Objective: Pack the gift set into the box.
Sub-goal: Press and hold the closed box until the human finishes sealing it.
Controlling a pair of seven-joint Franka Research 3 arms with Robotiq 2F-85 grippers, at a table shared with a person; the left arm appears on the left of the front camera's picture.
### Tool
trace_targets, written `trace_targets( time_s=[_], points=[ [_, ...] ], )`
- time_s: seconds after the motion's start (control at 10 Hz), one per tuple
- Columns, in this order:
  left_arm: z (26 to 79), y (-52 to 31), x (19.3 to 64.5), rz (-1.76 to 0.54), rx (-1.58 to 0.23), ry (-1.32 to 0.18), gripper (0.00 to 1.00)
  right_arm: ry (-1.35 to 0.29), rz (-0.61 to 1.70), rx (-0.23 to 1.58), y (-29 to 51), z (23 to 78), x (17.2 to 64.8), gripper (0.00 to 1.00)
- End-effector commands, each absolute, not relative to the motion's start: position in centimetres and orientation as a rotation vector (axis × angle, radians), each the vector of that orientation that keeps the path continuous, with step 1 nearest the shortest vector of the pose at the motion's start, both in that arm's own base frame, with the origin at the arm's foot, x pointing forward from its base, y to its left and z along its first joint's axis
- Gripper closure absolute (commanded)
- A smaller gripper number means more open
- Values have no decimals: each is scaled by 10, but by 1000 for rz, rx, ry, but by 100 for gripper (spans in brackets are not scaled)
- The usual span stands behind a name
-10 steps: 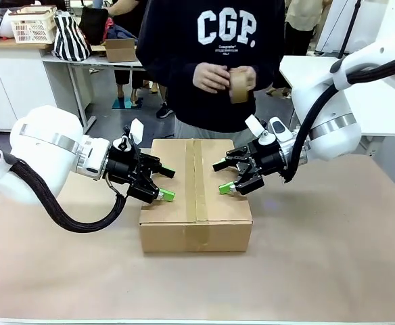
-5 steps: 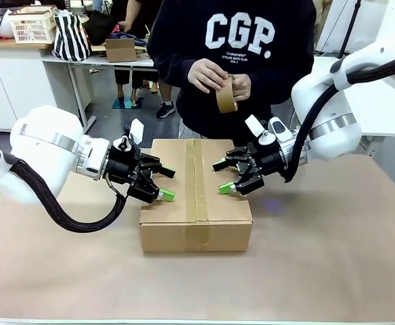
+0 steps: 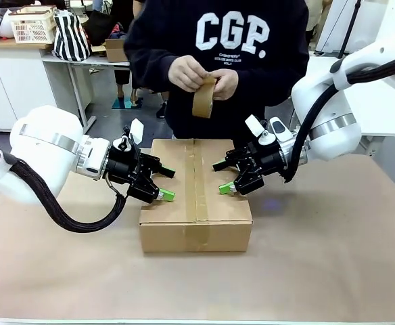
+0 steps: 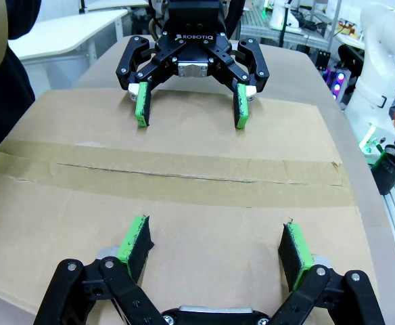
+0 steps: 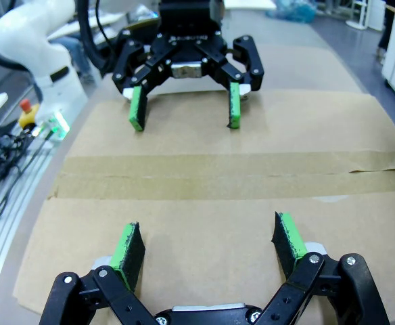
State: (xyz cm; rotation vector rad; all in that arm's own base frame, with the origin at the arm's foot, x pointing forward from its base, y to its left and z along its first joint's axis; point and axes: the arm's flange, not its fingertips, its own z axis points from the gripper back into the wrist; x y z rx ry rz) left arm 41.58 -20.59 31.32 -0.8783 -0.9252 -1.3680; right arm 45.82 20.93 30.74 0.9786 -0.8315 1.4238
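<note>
Front view: the box [image 3: 196, 196] sits mid-worktop [image 3: 333, 257], flaps shut and taped. Left claw [image 3: 165, 183] and right claw [image 3: 222, 177] press its lid, both open, gripping nothing. Stiff corrugated board, probably light; grip opposite side walls, not the tape seam [image 4: 170, 177].

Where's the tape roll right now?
In the front view, the tape roll is in the person's hands, above the far edge of the closed box.
</note>
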Motion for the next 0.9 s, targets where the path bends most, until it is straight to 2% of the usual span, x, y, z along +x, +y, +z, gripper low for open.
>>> trace_targets(
  time_s=[0.0,0.8],
  points=[
    [312,-205,414,-1368,-866,-920,0,-830,1423,974,209,306,458,0],
    [312,-205,414,-1368,-866,-920,0,-830,1423,974,209,306,458,0]
  ],
)
